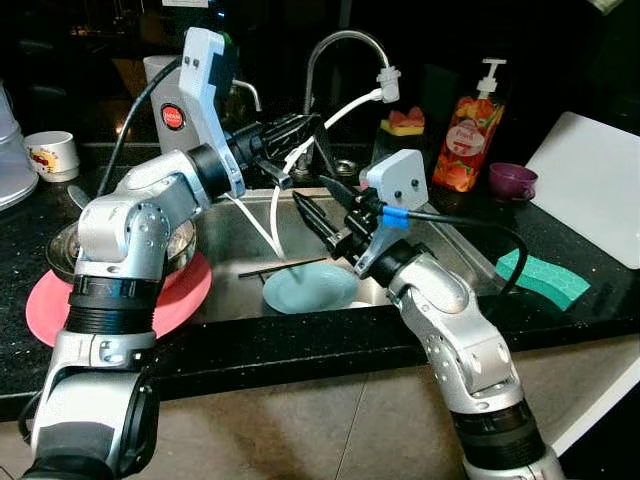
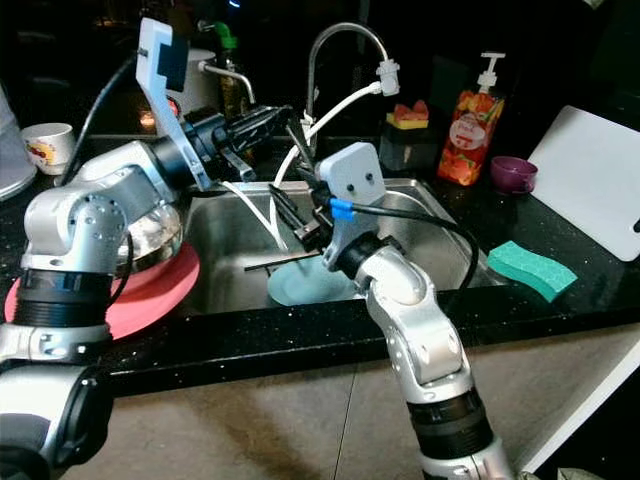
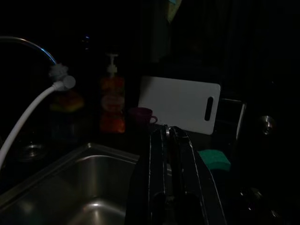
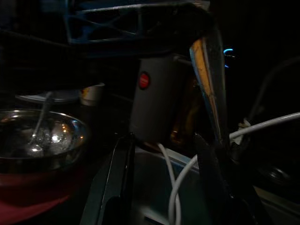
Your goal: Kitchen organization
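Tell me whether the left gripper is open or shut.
Shut. The left gripper has both black fingers pressed together above the sink, with a thin object between them.

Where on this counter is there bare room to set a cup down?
Bare black counter lies between the steel sink and the green sponge, and along the front edge. The left is crowded: a steel bowl sits on a pink plate. The sink holds a pale blue plate below both grippers.

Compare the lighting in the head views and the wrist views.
Eye views: lit foreground, sink and pink plate clear, background black. Left wrist view: very dark, white board brightest. Right wrist view: dim, with glints on the steel bowl.
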Controlling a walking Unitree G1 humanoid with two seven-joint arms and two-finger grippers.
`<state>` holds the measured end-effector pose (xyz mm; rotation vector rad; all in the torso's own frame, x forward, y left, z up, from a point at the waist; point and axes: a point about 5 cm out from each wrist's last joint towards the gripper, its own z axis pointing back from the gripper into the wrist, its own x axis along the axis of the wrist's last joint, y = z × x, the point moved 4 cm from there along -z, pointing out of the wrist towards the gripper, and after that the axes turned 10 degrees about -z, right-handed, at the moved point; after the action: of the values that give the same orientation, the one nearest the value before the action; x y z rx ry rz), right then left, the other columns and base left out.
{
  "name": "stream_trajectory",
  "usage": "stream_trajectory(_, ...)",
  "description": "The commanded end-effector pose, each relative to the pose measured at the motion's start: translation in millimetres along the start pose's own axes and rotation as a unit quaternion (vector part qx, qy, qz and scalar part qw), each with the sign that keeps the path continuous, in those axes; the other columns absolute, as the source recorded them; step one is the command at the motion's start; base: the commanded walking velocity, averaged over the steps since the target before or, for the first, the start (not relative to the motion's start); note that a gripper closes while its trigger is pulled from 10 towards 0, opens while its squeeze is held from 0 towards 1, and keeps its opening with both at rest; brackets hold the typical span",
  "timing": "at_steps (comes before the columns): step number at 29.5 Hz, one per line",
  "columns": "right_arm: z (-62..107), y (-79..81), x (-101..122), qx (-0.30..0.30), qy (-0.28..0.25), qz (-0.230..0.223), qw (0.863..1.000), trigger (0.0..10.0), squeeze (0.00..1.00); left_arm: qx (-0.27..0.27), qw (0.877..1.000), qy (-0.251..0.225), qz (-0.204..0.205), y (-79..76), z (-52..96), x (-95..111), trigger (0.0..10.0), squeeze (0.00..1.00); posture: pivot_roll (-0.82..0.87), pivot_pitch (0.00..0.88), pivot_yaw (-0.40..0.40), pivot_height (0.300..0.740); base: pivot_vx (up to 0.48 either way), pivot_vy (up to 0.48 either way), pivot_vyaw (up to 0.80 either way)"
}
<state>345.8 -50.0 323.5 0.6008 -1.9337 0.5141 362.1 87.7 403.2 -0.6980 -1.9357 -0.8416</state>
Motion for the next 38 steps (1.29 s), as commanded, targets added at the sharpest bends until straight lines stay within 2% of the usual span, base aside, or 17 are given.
stream_trajectory(1, -0.6, -7.4, 5, -0.018, -0.01, 0.004, 1.0, 10.0, 0.0, -0.01, 1.0, 0.001, -0.013, -4.2, 1.0, 0, 10.0, 0.0, 0.02, 0.066, -0.044, 0.74, 0.0, 0.0, 0.0)
stream_trajectory(5, -0.9, -11.1, 7, -0.027, -0.013, 0.002, 1.0, 10.0, 0.0, -0.01, 1.0, 0.014, -0.018, -7.0, 2.3, -9, 10.0, 0.0, 0.02, 0.068, -0.048, 0.74, 0.0, 0.0, 0.0)
stream_trajectory(8, -0.3, -3.8, 12, -0.01, -0.027, -0.007, 1.0, 10.0, 0.0, 0.026, 0.998, 0.051, -0.04, 2.0, 1.8, -25, 10.0, 0.0, 0.02, 0.068, -0.048, 0.74, 0.0, 0.0, 0.0)
stream_trajectory(12, -0.1, 1.3, 17, 0.002, -0.037, -0.012, 0.999, 10.0, 0.0, 0.055, 0.995, 0.072, -0.043, 10.6, 3.3, -36, 10.0, 0.0, 0.02, 0.072, -0.049, 0.74, 0.0, 0.0, 0.0)
stream_trajectory(14, 0.1, 2.7, 18, 0.005, -0.039, -0.014, 0.999, 10.0, 0.0, 0.066, 0.994, 0.075, -0.045, 13.8, 3.8, -38, 10.0, 0.0, 0.02, 0.072, -0.049, 0.74, 0.0, 0.0, 0.0)
stream_trajectory(16, 2.0, 8.0, 19, 0.019, -0.041, -0.019, 0.999, 10.0, 0.0, 0.106, 0.99, 0.078, -0.048, 25.1, 5.4, -40, 10.0, 0.0, 0.02, 0.074, -0.049, 0.74, 0.0, 0.0, 0.0)
stream_trajectory(18, 3.0, 9.5, 17, 0.021, -0.038, -0.02, 0.999, 10.0, 0.0, 0.107, 0.99, 0.074, -0.045, 26.0, 6.1, -37, 10.0, 0.0, 0.02, 0.074, -0.049, 0.74, 0.0, 0.0, 0.0)
stream_trajectory(23, 3.7, 9.0, 9, 0.021, -0.024, -0.017, 0.999, 10.0, 0.0, 0.086, 0.994, 0.061, -0.038, 20.2, 5.6, -32, 10.0, 0.0, 0.02, 0.074, -0.05, 0.74, 0.0, 0.0, 0.0)
stream_trajectory(26, 2.9, 5.5, 1, 0.009, -0.007, 0.002, 1.0, 10.0, 0.0, 0.073, 0.995, 0.055, -0.037, 16.5, 5.3, -29, 10.0, 0.0, 0.02, 0.074, -0.05, 0.74, 0.0, 0.0, 0.0)
stream_trajectory(29, 1.3, -4.2, -12, -0.022, 0.025, 0.033, 0.999, 10.0, 0.0, 0.042, 0.998, 0.043, -0.037, 6.5, 4.5, -24, 10.0, 0.0, 0.02, 0.074, -0.051, 0.74, 0.0, 0.0, 0.0)
stream_trajectory(32, 0.7, -20.2, -16, -0.074, 0.031, 0.055, 0.995, 10.0, 0.0, 0.009, 0.998, 0.037, -0.041, -4.3, 4.6, -21, 10.0, 0.0, 0.03, 0.074, -0.052, 0.74, 0.0, 0.0, 0.0)
stream_trajectory(38, 1.5, -33.7, -12, -0.113, 0.024, 0.083, 0.99, 10.0, 0.0, 0.0, 0.998, 0.038, -0.042, -7.1, 5.4, -21, 10.0, 0.0, 0.03, 0.074, -0.052, 0.74, 0.0, 0.0, 0.0)
